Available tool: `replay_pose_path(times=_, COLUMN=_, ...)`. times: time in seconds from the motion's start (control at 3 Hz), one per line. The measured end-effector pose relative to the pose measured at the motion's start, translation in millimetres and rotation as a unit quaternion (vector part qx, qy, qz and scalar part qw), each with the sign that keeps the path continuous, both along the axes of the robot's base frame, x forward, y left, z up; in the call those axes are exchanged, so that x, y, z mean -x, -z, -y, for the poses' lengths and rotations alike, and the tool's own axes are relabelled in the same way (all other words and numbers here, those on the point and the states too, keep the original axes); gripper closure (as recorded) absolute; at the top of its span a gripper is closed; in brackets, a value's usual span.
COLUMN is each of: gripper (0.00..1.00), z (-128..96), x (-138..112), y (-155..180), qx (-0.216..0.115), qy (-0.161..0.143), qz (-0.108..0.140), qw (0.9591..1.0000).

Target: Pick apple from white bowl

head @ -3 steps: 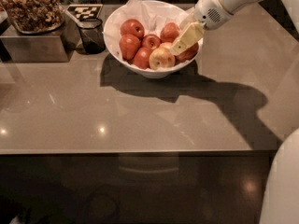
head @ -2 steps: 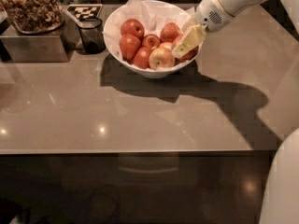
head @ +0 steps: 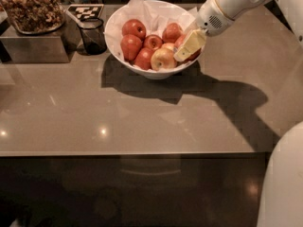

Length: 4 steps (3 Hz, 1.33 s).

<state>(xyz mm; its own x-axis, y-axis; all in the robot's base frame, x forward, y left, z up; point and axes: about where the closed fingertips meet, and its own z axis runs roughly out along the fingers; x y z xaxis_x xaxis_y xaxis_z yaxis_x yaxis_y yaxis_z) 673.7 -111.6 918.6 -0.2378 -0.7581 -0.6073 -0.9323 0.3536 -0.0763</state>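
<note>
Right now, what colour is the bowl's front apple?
The front apple is yellow-pink, clearest in the camera view; the end effector hangs just beside it.

Red apple (head: 134,28) back-left in white bowl (head: 110,34); tool (head: 185,51) over right side.

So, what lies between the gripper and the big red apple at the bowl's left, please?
Camera view: a smaller red apple and a yellow-pink apple lie between the gripper, at the white bowl's right rim, and that apple.
</note>
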Motion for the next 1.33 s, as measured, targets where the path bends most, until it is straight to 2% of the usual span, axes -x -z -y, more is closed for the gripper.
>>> replay_pose_path(times=0.33, gripper=0.52, z=-7.1, x=-5.5, y=5.7, qx=0.004, qy=-0.006, qz=-0.001, qw=1.0)
replay_pose_path(times=1.0, gripper=0.98, z=-5.7, x=-9.6, y=14.2, qx=0.014, qy=-0.004, qz=-0.008, qw=0.9999)
replay_pose_path(times=1.33, gripper=1.0, z=-8.8, x=-4.5, y=3.8, qx=-0.01, qy=-0.016, qz=-0.007, qw=0.9998)
